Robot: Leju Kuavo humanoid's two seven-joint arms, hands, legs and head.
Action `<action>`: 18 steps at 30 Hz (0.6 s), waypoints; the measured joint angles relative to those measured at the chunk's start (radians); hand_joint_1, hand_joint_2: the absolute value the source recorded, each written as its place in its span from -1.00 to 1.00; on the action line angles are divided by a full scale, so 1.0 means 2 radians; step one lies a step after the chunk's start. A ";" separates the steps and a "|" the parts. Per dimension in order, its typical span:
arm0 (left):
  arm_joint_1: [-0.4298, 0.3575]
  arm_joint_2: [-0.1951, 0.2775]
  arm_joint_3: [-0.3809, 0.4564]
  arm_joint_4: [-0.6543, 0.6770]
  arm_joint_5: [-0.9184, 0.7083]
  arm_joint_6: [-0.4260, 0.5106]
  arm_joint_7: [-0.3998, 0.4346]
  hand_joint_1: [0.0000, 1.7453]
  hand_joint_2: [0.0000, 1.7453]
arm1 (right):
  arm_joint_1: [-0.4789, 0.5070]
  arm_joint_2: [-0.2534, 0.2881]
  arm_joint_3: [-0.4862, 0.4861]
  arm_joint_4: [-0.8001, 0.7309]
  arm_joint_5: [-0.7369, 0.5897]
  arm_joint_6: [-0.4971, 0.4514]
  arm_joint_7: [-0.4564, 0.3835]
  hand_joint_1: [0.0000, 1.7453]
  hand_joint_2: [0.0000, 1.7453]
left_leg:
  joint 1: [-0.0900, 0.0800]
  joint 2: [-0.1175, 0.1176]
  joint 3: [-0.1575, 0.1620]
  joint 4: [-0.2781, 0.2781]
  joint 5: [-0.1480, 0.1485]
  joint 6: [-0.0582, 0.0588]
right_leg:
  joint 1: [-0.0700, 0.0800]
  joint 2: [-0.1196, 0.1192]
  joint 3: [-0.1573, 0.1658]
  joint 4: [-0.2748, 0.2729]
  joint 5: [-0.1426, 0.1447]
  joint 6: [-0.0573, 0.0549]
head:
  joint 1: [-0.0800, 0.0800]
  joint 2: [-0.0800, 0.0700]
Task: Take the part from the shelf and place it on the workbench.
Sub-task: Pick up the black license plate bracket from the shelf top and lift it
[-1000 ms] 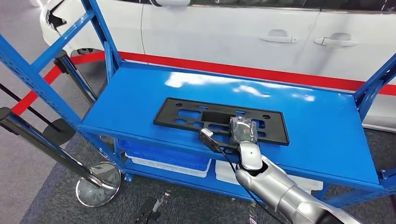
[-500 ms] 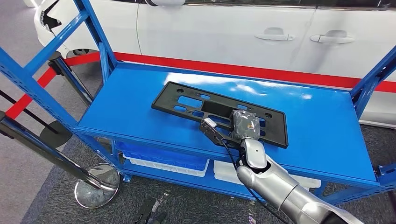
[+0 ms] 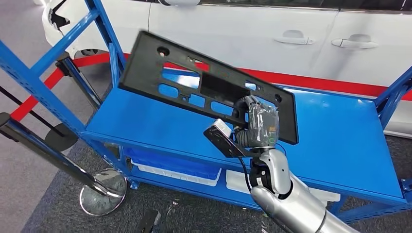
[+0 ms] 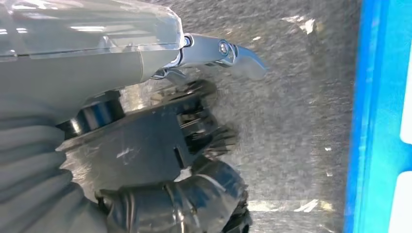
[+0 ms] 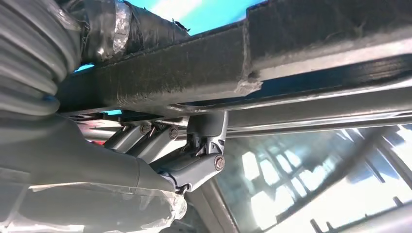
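Your right hand [image 3: 256, 127] is pinching the black plate [image 3: 204, 87] by its lower edge, right of the middle, so the plate hangs tilted above the blue shelf [image 3: 335, 136]. Keep your wrist stiff, since the long end will want to droop, and swing it slowly past the post [image 3: 104, 36]. Left hand [image 4: 165, 160] looks curled in, holding nothing.

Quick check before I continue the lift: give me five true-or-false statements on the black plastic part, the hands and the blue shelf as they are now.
1. The black plastic mounting plate lies flat on the blue metal shelf. False: it is lifted and tilted, its left end highest.
2. The right hand grips the plate near its right end. True.
3. The left hand also holds the plate. False: it holds nothing, over grey floor.
4. A white car stands behind the shelf. True.
5. The shelf's top surface is red. False: it is blue.
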State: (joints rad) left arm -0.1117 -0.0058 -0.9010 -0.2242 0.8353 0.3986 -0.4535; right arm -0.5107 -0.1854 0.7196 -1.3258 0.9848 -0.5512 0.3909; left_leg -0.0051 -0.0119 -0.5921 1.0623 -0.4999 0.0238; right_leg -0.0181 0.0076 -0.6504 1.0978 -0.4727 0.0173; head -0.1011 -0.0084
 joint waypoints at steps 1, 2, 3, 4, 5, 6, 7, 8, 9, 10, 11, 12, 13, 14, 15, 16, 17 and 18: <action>0.001 0.000 0.000 0.000 0.001 0.000 0.003 -1.00 1.00 | 0.010 -0.002 -0.003 -0.027 0.005 -0.008 -0.008 1.00 1.00 | -0.001 0.000 -0.001 0.002 0.000 -0.001 | 0.001 0.000 0.000 -0.001 0.000 -0.002 | 0.000 0.000; 0.003 0.000 0.000 0.000 0.002 -0.001 0.006 -1.00 1.00 | 0.021 -0.004 -0.005 -0.053 0.011 -0.017 -0.018 1.00 1.00 | 0.000 -0.001 -0.001 0.002 -0.001 -0.003 | 0.000 0.000 0.000 0.000 0.000 -0.005 | -0.001 0.000; 0.005 0.001 0.000 0.000 0.003 -0.002 0.009 -1.00 1.00 | 0.030 -0.006 -0.006 -0.075 0.018 -0.024 -0.028 1.00 1.00 | 0.000 0.000 -0.002 0.005 -0.005 -0.004 | -0.001 0.000 0.000 0.000 0.001 -0.007 | -0.002 0.000; 0.006 0.001 0.000 0.001 0.004 -0.003 0.012 -1.00 1.00 | 0.040 -0.008 -0.008 -0.096 0.023 -0.029 -0.037 1.00 1.00 | 0.000 0.000 -0.006 0.015 -0.014 -0.007 | -0.002 0.000 0.001 0.000 0.002 -0.009 | -0.004 0.000; 0.006 0.001 0.000 0.001 0.006 -0.006 0.015 -1.00 1.00 | 0.048 -0.008 -0.008 -0.116 0.027 -0.033 -0.045 1.00 1.00 | 0.001 0.002 -0.014 0.034 -0.027 -0.010 | -0.003 0.000 0.001 -0.001 0.003 -0.011 | -0.006 0.000; 0.006 0.001 0.001 0.001 0.008 -0.009 0.018 -1.00 1.00 | 0.057 -0.009 -0.009 -0.135 0.029 -0.036 -0.052 1.00 1.00 | 0.002 0.003 -0.025 0.062 -0.044 -0.013 | -0.002 -0.001 0.001 -0.001 0.003 -0.012 | -0.008 0.000; 0.006 0.001 0.001 0.001 0.010 -0.012 0.020 -1.00 1.00 | 0.065 -0.010 -0.010 -0.151 0.030 -0.038 -0.059 1.00 1.00 | 0.003 0.003 -0.036 0.092 -0.059 -0.015 | -0.001 -0.001 0.001 -0.001 0.003 -0.012 | -0.010 0.000; 0.006 0.001 0.001 0.001 0.011 -0.016 0.022 -1.00 1.00 | 0.076 -0.011 -0.010 -0.168 0.028 -0.040 -0.067 1.00 1.00 | 0.004 0.003 -0.047 0.119 -0.070 -0.016 | 0.000 -0.002 0.001 -0.001 0.003 -0.013 | -0.010 0.000; 0.006 0.001 0.001 0.001 0.012 -0.019 0.024 -1.00 1.00 | 0.088 -0.011 -0.010 -0.185 0.025 -0.042 -0.076 1.00 1.00 | 0.004 0.003 -0.052 0.134 -0.074 -0.015 | 0.002 -0.003 0.001 -0.001 0.004 -0.014 | -0.010 0.000; 0.006 0.001 0.001 0.001 0.012 -0.021 0.027 -1.00 1.00 | 0.100 -0.012 -0.010 -0.201 0.021 -0.042 -0.085 1.00 1.00 | 0.003 0.003 -0.047 0.130 -0.068 -0.012 | 0.004 -0.003 0.000 -0.001 0.005 -0.015 | -0.010 0.000; 0.006 0.001 0.001 0.001 0.012 -0.023 0.030 -1.00 1.00 | 0.112 -0.013 -0.010 -0.218 0.017 -0.043 -0.095 1.00 1.00 | 0.002 0.003 -0.035 0.110 -0.056 -0.008 | 0.005 -0.003 0.000 -0.002 0.006 -0.016 | -0.010 0.000; 0.006 0.002 0.001 0.001 0.012 -0.023 0.032 -1.00 1.00 | 0.121 -0.013 -0.010 -0.232 0.014 -0.043 -0.103 1.00 1.00 | 0.000 0.003 -0.014 0.075 -0.040 -0.004 | 0.006 -0.003 -0.001 -0.002 0.007 -0.018 | -0.010 0.000; 0.005 0.002 0.001 0.001 0.012 -0.024 0.035 -1.00 1.00 | 0.128 -0.013 -0.010 -0.245 0.010 -0.044 -0.110 1.00 1.00 | -0.003 0.003 0.006 0.038 -0.029 0.001 | 0.006 -0.003 -0.001 -0.003 0.009 -0.018 | -0.009 0.000; 0.004 0.003 0.001 0.001 0.012 -0.024 0.037 -1.00 1.00 | 0.136 -0.013 -0.010 -0.257 0.003 -0.046 -0.116 1.00 1.00 | -0.006 0.004 0.021 0.010 -0.021 0.005 | 0.006 -0.003 -0.001 -0.004 0.011 -0.018 | -0.009 0.000; 0.003 0.004 0.001 0.001 0.011 -0.025 0.039 -1.00 1.00 | 0.143 -0.013 -0.010 -0.266 -0.004 -0.048 -0.123 1.00 1.00 | -0.009 0.004 0.029 -0.007 -0.017 0.008 | 0.004 -0.003 -0.001 -0.006 0.014 -0.016 | -0.010 0.000; 0.002 0.005 0.001 0.001 0.011 -0.026 0.042 -1.00 1.00 | 0.150 -0.013 -0.010 -0.275 -0.014 -0.051 -0.129 1.00 1.00 | -0.011 0.004 0.030 -0.014 -0.015 0.010 | 0.003 -0.004 -0.001 -0.009 0.017 -0.013 | -0.010 0.000; 0.002 0.005 0.001 0.001 0.011 -0.027 0.044 -1.00 1.00 | 0.156 -0.013 -0.009 -0.282 -0.025 -0.054 -0.135 1.00 1.00 | -0.013 0.003 0.029 -0.017 -0.009 0.011 | 0.001 -0.004 -0.001 -0.012 0.021 -0.010 | -0.010 0.000; 0.003 0.005 0.001 0.002 0.011 -0.028 0.046 -1.00 1.00 | 0.162 -0.013 -0.009 -0.288 -0.035 -0.055 -0.141 1.00 1.00 | -0.013 0.004 0.030 -0.023 -0.003 0.013 | 0.000 -0.004 -0.001 -0.013 0.023 -0.008 | -0.010 0.000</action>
State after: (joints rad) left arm -0.1060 0.0048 -0.8988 -0.2212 0.8576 0.3435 -0.3621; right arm -0.1876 -0.2114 0.7010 -1.9009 0.9155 -0.6609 0.1088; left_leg -0.0303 -0.0041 -0.5327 1.0163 -0.5057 0.0493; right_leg -0.0172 -0.0014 -0.6526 1.0709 -0.4276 0.0019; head -0.1219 -0.0084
